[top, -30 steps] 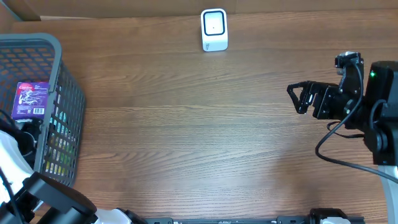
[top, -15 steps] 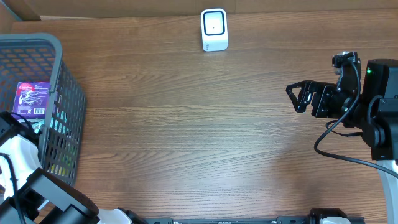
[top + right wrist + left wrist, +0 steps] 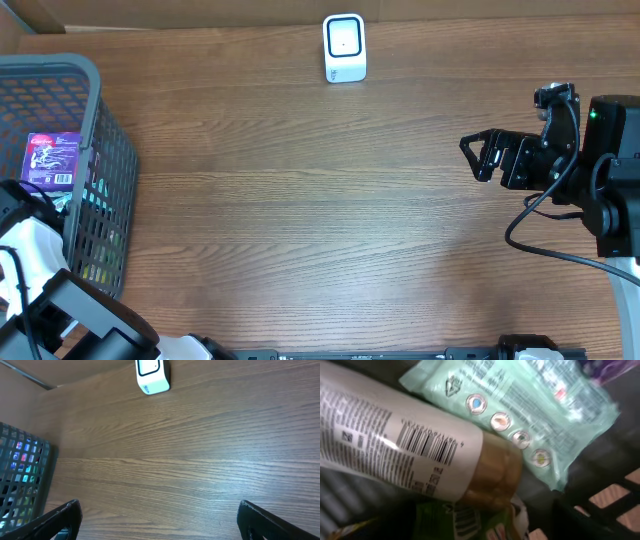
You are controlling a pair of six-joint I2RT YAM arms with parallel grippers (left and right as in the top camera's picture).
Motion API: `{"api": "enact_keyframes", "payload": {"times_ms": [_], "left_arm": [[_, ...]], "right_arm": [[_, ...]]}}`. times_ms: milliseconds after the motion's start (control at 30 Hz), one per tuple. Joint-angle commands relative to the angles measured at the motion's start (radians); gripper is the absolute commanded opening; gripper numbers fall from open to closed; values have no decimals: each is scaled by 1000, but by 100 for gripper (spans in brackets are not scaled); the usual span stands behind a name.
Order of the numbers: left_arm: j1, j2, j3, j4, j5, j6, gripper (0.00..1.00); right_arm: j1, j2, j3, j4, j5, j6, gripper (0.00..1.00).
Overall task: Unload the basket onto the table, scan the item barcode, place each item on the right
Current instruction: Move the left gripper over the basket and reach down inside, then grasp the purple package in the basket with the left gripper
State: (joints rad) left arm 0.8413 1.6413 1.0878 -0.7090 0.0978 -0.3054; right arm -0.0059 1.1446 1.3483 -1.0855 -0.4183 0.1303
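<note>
The left wrist view looks close into the basket. There a white bottle (image 3: 395, 440) with a gold cap (image 3: 495, 472) lies on its side, its barcode (image 3: 427, 445) facing up. A mint-green pack (image 3: 530, 405) lies beside it and a green packet (image 3: 455, 522) below. My left gripper's fingers show at the bottom of that view. Overhead, the left arm (image 3: 25, 235) appears, at the basket's near side. The white scanner (image 3: 344, 47) stands at the table's far edge. Over bare wood at the right, my right gripper (image 3: 480, 156) is open and empty.
The grey mesh basket (image 3: 95, 85) takes up the left end of the table, with a purple packet (image 3: 50, 160) on top inside. In the right wrist view the scanner (image 3: 152, 375) is far ahead and the basket's corner (image 3: 25, 475) sits at left.
The left arm has shifted a little at the basket's near side. The right arm has barely moved and stays open.
</note>
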Motion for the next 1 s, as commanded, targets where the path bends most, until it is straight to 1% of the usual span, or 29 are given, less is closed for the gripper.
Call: {"api": "enact_keyframes", "payload": {"times_ms": [0,67,167,200,267,300,367,433,500,533,667,800,900,933,967], "left_arm": [[-4,8,161,-73,50,13,80],[-5,8,250,-100,50,13,79],[-5,8,338,-101,48,6,78],[-5,8,354,-97,31,-19,78],[-5,8,362,-88,-65,-126,78],[-8,24,348,-62,-153,-216,78],[-17,49,347,-28,-160,-225,79],[-31,88,347,23,-161,-227,82],[-50,138,347,82,-161,-235,90],[-64,174,347,114,-160,-244,91],[-101,252,347,125,-164,-278,92],[-125,343,347,137,-234,-331,97],[-129,399,347,150,-230,-331,96],[-129,411,347,153,-225,-331,92],[-129,420,347,154,-218,-331,85]], "right_arm": [[5,5,30,6,-3,-4,100],[5,10,30,6,-3,-3,100],[5,21,30,6,-6,0,100],[5,24,30,6,-8,0,100],[5,35,30,6,-11,0,100],[5,46,30,7,-10,-1,100],[5,51,30,11,-10,-1,100],[5,55,30,17,-10,-1,100],[5,56,30,20,-10,-1,100],[5,56,30,20,-11,-1,100],[5,56,30,18,-11,-1,100],[6,56,30,9,-11,-1,100],[6,56,29,-2,-11,-1,100],[6,56,29,-3,-11,0,100],[6,56,28,-3,-11,-1,100]]}}
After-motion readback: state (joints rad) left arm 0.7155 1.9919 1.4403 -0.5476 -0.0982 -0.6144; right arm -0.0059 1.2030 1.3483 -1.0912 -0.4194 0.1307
